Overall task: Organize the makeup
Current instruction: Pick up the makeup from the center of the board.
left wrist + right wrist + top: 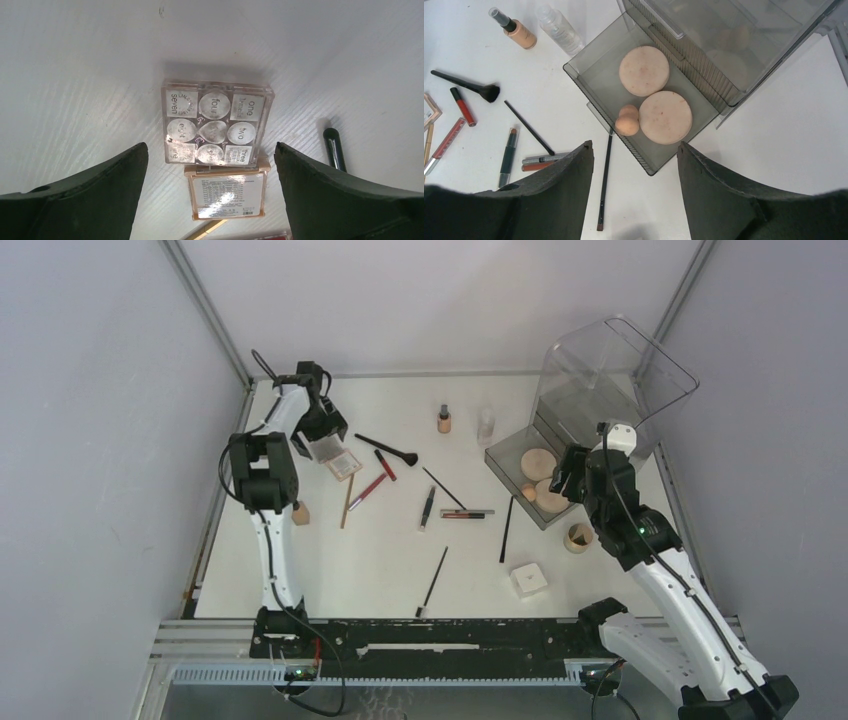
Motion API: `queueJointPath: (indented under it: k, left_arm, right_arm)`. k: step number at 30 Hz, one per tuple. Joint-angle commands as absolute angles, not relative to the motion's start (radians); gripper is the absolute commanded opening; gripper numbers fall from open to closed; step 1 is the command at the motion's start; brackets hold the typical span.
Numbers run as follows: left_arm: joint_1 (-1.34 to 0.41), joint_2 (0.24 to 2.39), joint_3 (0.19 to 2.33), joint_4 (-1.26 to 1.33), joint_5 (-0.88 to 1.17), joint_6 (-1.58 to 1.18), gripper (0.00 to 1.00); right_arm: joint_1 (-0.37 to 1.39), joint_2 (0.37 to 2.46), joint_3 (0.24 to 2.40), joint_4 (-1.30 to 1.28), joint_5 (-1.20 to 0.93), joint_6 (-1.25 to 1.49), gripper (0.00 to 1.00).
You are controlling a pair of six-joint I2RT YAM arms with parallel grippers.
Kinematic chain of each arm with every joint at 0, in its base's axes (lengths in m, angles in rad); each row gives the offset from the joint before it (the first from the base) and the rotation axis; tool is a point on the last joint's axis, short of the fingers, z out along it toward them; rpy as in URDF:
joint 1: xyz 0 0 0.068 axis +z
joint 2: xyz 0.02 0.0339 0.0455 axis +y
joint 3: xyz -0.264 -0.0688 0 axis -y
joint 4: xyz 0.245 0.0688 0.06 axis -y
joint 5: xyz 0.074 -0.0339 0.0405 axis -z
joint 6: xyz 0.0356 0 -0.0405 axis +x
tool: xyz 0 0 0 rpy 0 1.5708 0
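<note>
We see a white table [330,570], a clear bin [615,375] in the far right corner, its smoky drawer [507,454] pulled out toward the middle, grey walls [90,440] around us, a black rail [450,635] along the near edge

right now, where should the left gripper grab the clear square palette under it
By its two side edges, from straight above. The palette tilts up off the table, thin, with straight sides. The left gripper hangs open with a finger off each side; the near edge is hinged to its other half, so avoid it.
</note>
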State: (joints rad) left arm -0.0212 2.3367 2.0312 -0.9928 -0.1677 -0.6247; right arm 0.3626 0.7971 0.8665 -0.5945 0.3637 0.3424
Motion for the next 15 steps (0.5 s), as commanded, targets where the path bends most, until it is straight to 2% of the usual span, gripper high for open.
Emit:
queueJointPath:
  k: [1, 9, 15]
  left_arm:
    - [0.011, 2.353, 2.100, -1.026, -0.111, -0.666, 0.99]
    - [0.016, 2.395, 2.151, -1.032, -0.092, -0.648, 0.95]
    - [0.025, 2.421, 2.177, -1.032, -0.078, -0.647, 0.96]
  right_arm:
    - [0.370, 0.800, 0.862, -0.541, 0.359, 0.352, 0.69]
    - [0.370, 0.805, 0.862, -0.538, 0.357, 0.353, 0.70]
    - [0.369, 0.805, 0.862, -0.544, 0.359, 0.355, 0.70]
